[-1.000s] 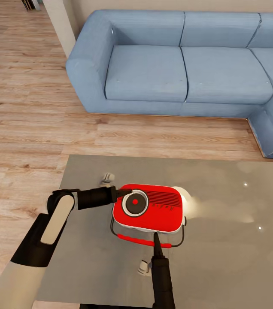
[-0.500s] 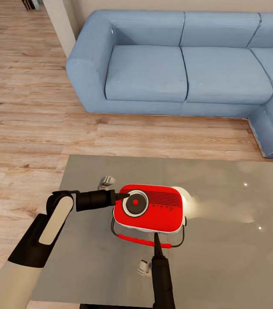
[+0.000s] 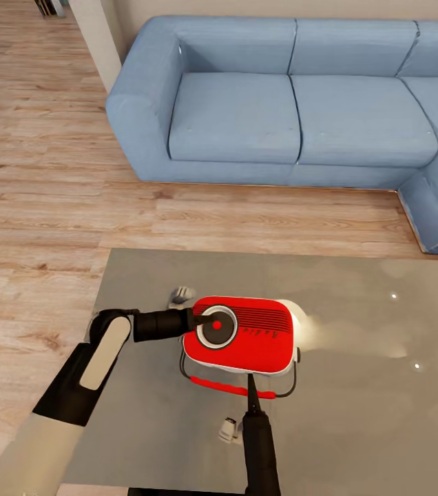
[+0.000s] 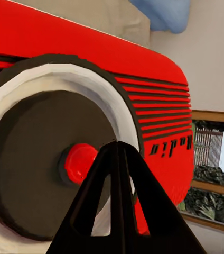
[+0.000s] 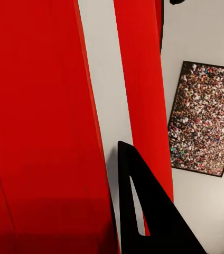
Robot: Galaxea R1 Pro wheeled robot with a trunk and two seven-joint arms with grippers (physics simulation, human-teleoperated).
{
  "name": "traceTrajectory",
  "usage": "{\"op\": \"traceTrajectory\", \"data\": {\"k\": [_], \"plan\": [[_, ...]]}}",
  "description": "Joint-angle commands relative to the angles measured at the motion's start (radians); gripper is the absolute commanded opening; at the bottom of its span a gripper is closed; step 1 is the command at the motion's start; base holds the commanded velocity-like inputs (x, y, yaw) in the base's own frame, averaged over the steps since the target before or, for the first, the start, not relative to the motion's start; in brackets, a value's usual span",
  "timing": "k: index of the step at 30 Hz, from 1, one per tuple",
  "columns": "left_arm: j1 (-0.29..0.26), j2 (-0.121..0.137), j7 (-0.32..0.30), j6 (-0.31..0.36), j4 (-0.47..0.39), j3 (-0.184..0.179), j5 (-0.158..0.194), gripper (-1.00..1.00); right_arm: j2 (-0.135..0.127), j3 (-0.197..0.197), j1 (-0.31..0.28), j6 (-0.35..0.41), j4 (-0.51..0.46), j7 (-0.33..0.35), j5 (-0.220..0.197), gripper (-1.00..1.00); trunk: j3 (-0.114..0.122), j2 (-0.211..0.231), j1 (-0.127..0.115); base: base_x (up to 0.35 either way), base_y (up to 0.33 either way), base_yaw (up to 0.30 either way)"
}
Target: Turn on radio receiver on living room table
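The radio (image 3: 241,335) is held face-up above the grey table (image 3: 357,413), near the table's left end and toward its front half. Its red body has a white band along the lower edge, and its thin handle with a red grip (image 3: 231,386) hangs clear of the table top on the side nearest the robot. A round dark dial (image 3: 217,326) with a white ring sits on the left part of the face; a small red button (image 4: 79,162) marks its centre.

The left gripper (image 3: 205,320) reaches in from the left, level with the dial. Its fingers are pressed together into a single point, and the tip rests at the dial, just beside the red button. In the left wrist view the joined tip (image 4: 117,153) overlaps the dial next to the button.

The right gripper (image 3: 250,386) reaches up from the front edge. Its fingers are closed on the radio's body, with the one in view against the white band.

A blue sofa (image 3: 295,103) stands beyond the table on a wood floor (image 3: 40,193). A framed picture (image 5: 204,119) hangs on a wall.
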Motion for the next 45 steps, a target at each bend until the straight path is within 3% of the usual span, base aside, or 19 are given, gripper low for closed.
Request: {"op": "traceTrajectory", "data": {"k": [1,7,16,19,21,23,24,26,27,30,33,38,40,44,45], "plan": [[-0.005,-0.012,0.016,0.0,0.011,0.0,0.0,-1.0,0.0,0.0,0.0,0.004,-0.001,0.0,0.008,-1.0,0.0,0.0,0.0,0.0,0.0,0.0],[-0.022,-0.051,0.089,0.0,0.03,0.0,0.0,-1.0,0.0,0.0,0.0,0.006,-0.001,-0.002,0.008,-1.0,0.0,0.0,0.0,0.0,0.0,0.0],[-0.024,-0.056,0.095,0.0,0.041,0.0,0.001,-1.0,-0.001,0.001,0.0,0.007,-0.002,-0.002,0.008,-1.0,0.0,0.0,0.0,0.0,0.0,0.0],[-0.024,-0.055,0.095,0.0,0.034,0.0,0.027,-1.0,-0.001,0.001,0.0,0.007,-0.001,-0.001,0.008,-1.0,0.0,0.0,0.0,0.0,0.0,0.0],[-0.024,-0.051,0.095,0.0,0.012,-0.001,0.098,-1.0,-0.001,0.0,0.0,0.007,-0.001,0.002,0.007,-1.0,0.0,0.0,0.0,0.0,0.0,0.0],[-0.025,-0.041,0.094,0.0,-0.027,-0.001,0.192,-1.0,-0.001,0.0,0.0,0.007,-0.001,0.005,0.007,-1.0,0.0,0.0,0.0,0.0,0.0,0.0],[-0.026,-0.037,0.094,0.0,-0.039,-0.002,0.216,-1.0,-0.001,0.0,0.0,0.007,-0.001,0.005,0.007,-1.0,0.0,0.0,0.0,0.0,0.0,0.0],[-0.04,-0.015,0.094,0.0,-0.089,-0.002,0.303,-1.0,-0.001,0.0,0.0,0.007,-0.001,0.006,0.006,-1.0,0.0,0.0,0.0,0.0,0.0,0.0],[-0.055,0.003,0.094,0.0,-0.115,-0.002,0.364,-1.0,-0.002,0.0,0.0,0.007,-0.001,0.007,0.006,-1.0,0.0,0.0,0.0,0.0,0.0,0.0],[-0.074,0.021,0.093,0.0,-0.137,-0.002,0.453,-1.0,-0.002,0.0,0.0,0.005,-0.001,0.007,0.006,-1.0,0.0,0.0,0.0,0.0,0.0,0.0],[-0.081,0.027,0.093,0.0,-0.144,-0.002,0.486,-1.0,-0.003,-0.001,0.0,0.001,-0.001,0.008,0.006,-1.0,0.0,0.0,0.0,0.0,0.0,0.0],[-0.087,0.039,0.093,0.0,-0.145,-0.002,0.494,-1.0,-0.005,-0.005,-0.001,0.0,-0.007,0.007,0.007,-1.0,0.0,0.0,0.0,0.0,0.0,0.0],[-0.098,0.071,0.093,0.0,-0.141,-0.002,0.496,-1.0,-0.007,-0.028,-0.001,-0.003,-0.022,0.018,0.006,-1.0,0.0,0.0,0.0,0.0,0.0,0.0],[-0.11,0.151,0.093,0.0,-0.139,-0.002,0.512,-1.0,-0.011,-0.156,-0.002,0.004,-0.127,0.148,0.009,-1.0,0.0,0.0,0.0,0.0,0.0,0.0],[-0.113,0.206,0.092,0.0,-0.138,-0.002,0.54,-1.0,-0.012,-0.259,-0.004,0.023,-0.242,0.288,0.016,-1.0,0.0,0.0,0.0,0.0,0.0,0.0]]}}
